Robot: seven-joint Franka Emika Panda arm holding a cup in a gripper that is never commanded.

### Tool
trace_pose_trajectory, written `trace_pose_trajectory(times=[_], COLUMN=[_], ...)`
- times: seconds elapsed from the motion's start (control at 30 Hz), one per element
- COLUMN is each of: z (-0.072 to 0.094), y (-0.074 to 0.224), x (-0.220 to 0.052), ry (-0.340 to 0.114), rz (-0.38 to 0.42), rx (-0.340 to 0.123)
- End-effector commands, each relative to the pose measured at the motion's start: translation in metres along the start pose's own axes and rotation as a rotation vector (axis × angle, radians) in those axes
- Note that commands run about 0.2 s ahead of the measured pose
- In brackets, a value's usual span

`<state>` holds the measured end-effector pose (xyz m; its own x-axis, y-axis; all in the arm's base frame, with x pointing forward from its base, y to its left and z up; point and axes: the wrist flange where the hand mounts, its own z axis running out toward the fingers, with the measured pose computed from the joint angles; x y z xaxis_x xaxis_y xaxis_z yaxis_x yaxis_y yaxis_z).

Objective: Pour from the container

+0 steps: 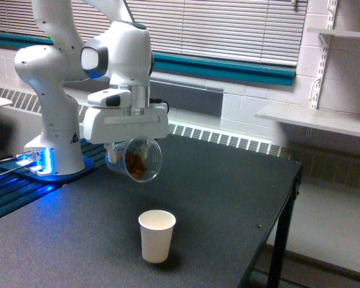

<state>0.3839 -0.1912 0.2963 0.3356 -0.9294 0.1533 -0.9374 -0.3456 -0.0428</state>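
Progress: the pour has not begun, as far as can be seen. The container [136, 159] — a clear rounded jar with brown pieces inside — hangs in the air above the black table [216, 198], tipped well over onto its side, its mouth apparently turned toward the exterior view's right and somewhat downward. The brown pieces sit inside the jar; none are visible falling or lying on the table. The 1 white paper cup [156, 235] stands upright below and slightly to the exterior view's right of the jar, well apart from it; whether anything lies inside cannot be told from this angle.

Remaining, by judgement: bring the mouth over the cup, tilt further, discharge the contents.

Gripper [127, 153]: pinching the container, the jar sitting directly beneath the white hand body — the fingertips are largely hidden behind the glass.
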Motion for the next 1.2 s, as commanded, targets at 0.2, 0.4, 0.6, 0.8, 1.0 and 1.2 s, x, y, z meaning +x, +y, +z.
trace_pose_trajectory(times=[0.2,0.4,0.6,0.8,1.0,1.2], z=[0.010,0.015,0.021,0.025,0.029,0.032], y=[-0.005,-0.006,-0.009,-0.011,-0.014,-0.016], x=[0.008,0.011,0.013,0.015,0.015,0.017], ry=[-0.008,-0.014,-0.020,-0.026,-0.032,-0.042], rz=[0.025,0.028,0.027,0.027,0.014,0.010], rx=[-0.033,-0.051,-0.065,-0.078,-0.097,-0.108])
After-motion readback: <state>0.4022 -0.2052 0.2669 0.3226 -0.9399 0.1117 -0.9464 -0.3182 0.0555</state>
